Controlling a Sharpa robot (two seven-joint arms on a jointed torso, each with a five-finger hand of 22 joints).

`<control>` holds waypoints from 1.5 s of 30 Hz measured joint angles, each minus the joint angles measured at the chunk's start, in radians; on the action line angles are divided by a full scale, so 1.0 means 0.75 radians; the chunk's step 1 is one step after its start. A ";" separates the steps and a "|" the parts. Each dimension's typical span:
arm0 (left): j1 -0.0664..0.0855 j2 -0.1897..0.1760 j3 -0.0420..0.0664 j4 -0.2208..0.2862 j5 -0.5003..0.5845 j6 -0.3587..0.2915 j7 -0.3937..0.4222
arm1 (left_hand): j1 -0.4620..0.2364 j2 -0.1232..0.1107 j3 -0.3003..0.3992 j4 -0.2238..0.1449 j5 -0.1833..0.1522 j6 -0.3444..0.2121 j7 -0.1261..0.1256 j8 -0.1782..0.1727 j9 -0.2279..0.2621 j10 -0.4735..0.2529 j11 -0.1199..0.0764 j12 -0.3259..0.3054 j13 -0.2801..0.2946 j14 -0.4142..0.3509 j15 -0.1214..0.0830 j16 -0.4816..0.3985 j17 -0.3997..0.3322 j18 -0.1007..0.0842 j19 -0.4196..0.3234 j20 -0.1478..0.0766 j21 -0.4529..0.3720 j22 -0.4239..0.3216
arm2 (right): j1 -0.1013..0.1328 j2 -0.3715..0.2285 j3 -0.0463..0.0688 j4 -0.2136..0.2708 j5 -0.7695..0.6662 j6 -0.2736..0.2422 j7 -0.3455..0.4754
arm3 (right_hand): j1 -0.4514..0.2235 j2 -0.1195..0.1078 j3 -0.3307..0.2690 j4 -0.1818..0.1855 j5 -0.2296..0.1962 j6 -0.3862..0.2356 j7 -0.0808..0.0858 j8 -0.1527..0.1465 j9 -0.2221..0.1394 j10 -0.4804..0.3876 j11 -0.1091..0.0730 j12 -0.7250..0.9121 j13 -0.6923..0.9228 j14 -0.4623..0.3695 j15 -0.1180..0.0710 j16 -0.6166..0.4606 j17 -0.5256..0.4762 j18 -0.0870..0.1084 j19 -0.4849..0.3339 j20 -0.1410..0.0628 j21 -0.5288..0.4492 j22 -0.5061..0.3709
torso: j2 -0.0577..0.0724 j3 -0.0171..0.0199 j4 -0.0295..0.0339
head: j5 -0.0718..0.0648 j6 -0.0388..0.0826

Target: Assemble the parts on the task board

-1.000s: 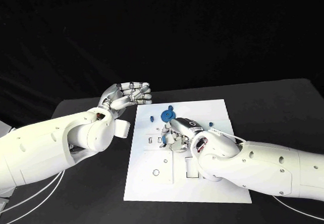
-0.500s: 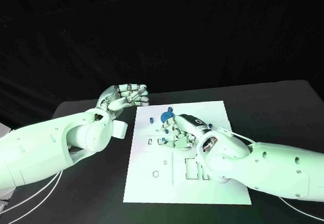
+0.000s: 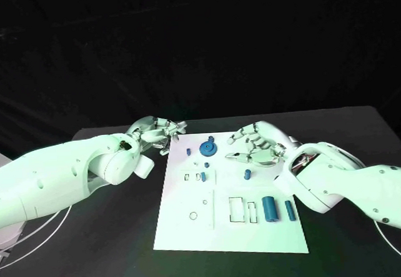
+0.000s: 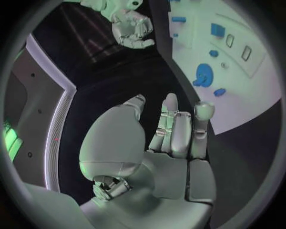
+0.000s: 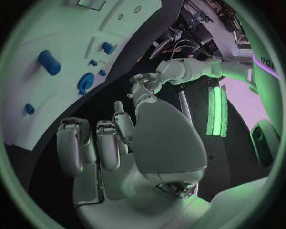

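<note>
Task board (image 3: 225, 232) sits mid-tabletop (image 3: 363, 136), partly populated: blue disc part (image 3: 209, 148) with its peg stands near the far edge, small blue pieces beside it around (image 3: 189, 151), one short blue peg (image 3: 247, 173) mid-board, and two blue cylinders (image 3: 270, 208) lie near the right edge by the outlined slots. Several outlined slots, e.g. (image 3: 236, 210), look unfilled, so my read is the assembly is partway, with the cylinders and likely the small pieces not yet seated. Left hand (image 3: 155, 131) hovers off the board's far-left corner, fingers spread, holding nothing; left wrist view confirms an empty flat palm (image 4: 173, 138). Right hand (image 3: 258, 145) is above the board's far-right area, fingers loosely curled but apart, nothing in it as far as I can see; right wrist view shows it empty too (image 5: 119, 143). Versus a second ago: right hand was down on the board centre covering the slots, now lifted and pulled back right, exposing the cylinders; left hand stayed partly open.
</note>
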 measured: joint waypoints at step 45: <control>0.049 0.306 -0.047 -0.093 -0.897 0.430 -0.788 | -0.149 0.071 -0.115 0.005 0.000 0.062 -0.081 0.211 0.193 0.211 -0.080 0.325 0.328 0.032 -0.065 0.135 0.042 -0.052 0.244 -0.065 0.172 0.332 | 0.057 -0.148 0.006 -0.109 0.492 -0.007 0.144 | 0.005 0.005 0.000 0.000 0.000 0.000 0.000 0.010 0.001 -0.045 -0.002 -0.043 -0.021 0.000 0.000 -0.021 0.001 0.020 0.000 0.000 -0.077 0.001 | -0.042 -0.0244 -0.0012 | 0.015 -0.062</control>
